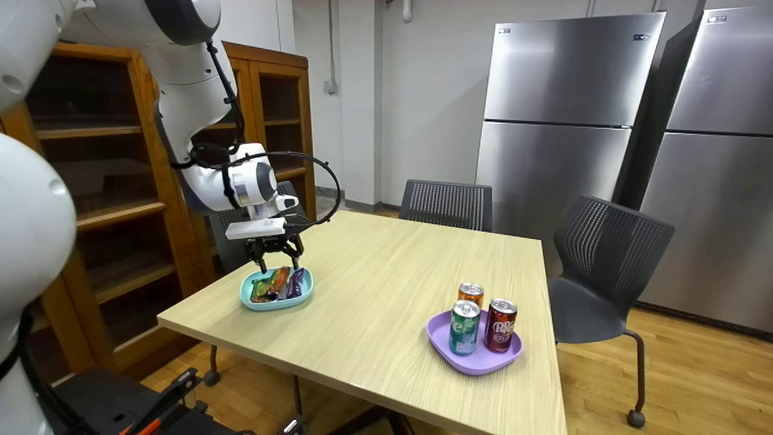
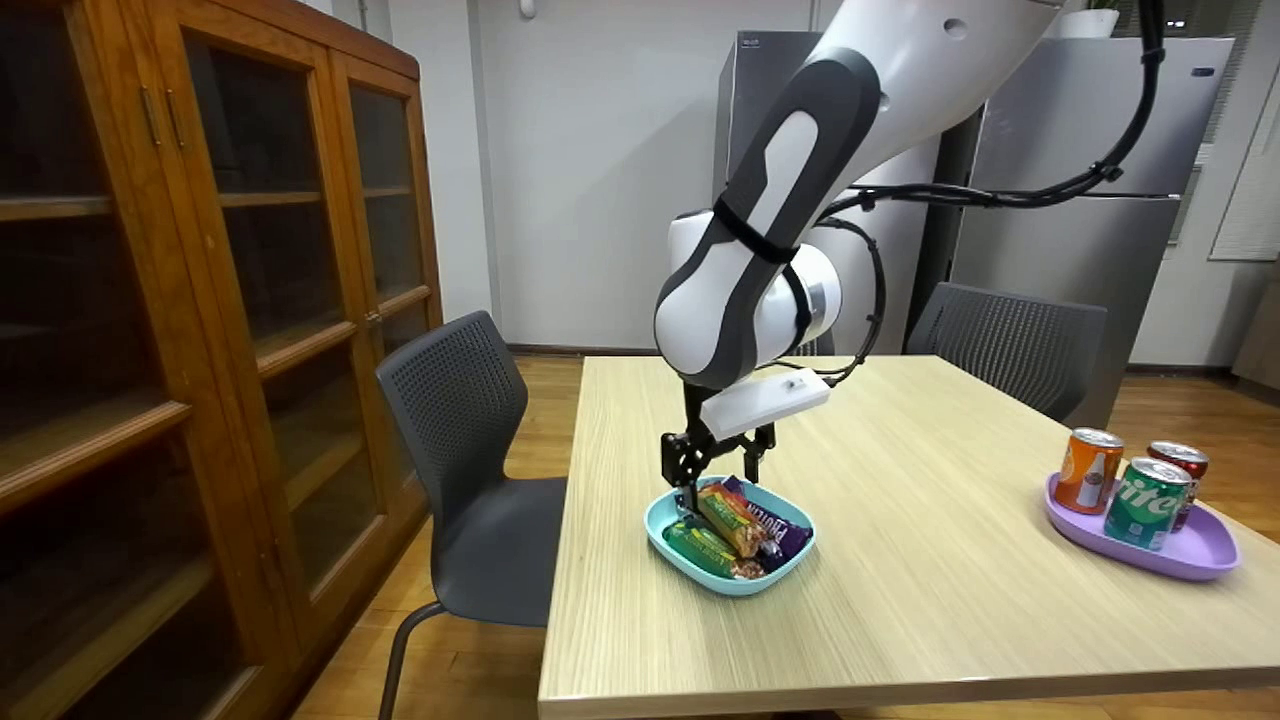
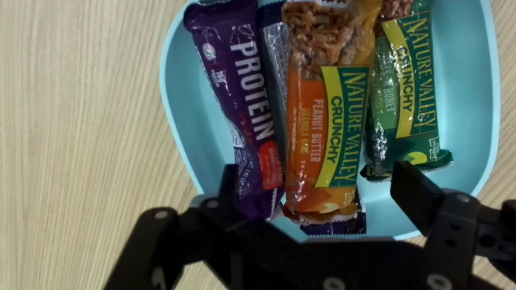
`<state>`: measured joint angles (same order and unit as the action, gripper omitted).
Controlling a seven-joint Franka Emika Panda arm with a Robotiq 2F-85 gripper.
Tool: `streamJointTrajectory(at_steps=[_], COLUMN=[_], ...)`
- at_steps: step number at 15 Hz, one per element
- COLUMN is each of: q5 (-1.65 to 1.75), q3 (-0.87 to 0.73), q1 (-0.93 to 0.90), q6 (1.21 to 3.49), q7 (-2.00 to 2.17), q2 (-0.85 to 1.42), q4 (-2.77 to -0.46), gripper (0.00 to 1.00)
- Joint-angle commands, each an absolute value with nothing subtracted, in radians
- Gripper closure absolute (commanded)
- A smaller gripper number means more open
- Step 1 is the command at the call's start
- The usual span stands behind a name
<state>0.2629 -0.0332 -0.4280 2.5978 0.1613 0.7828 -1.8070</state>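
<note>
My gripper (image 1: pixel 279 267) is open and empty above a light blue tray (image 1: pixel 266 306) on the table. In the wrist view its fingers (image 3: pixel 316 171) stand apart over the near ends of the wrapped bars. An orange peanut butter bar (image 3: pixel 306 141) lies between the fingers, on top of a dark blue wrapper (image 3: pixel 334 228) that is mostly hidden. A purple protein bar (image 3: pixel 250 92) lies to its left, its end partly behind the left finger. A green bar (image 3: pixel 407 100) lies to its right. I cannot tell whether a finger touches any bar.
A purple tray (image 1: pixel 480 365) holds an orange can (image 2: pixel 1088 470), a green can (image 1: pixel 464 329) and a dark red can (image 1: pixel 500 326). Chairs (image 1: pixel 610 266) stand around the wooden table (image 1: pixel 374 272). A wooden glass-door cabinet (image 2: pixel 230 330) is beside it.
</note>
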Motion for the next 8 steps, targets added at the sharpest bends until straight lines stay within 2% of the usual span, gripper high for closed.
streamJointTrajectory(at_steps=[1, 8], q5=[0.273, 0.254], q3=[-0.026, -0.040], q1=[-0.405, -0.351], q6=[2.600, 2.611], q7=[0.159, 0.178], q2=[0.735, 0.698], q4=[-1.839, -1.836], gripper=[0.00, 0.00])
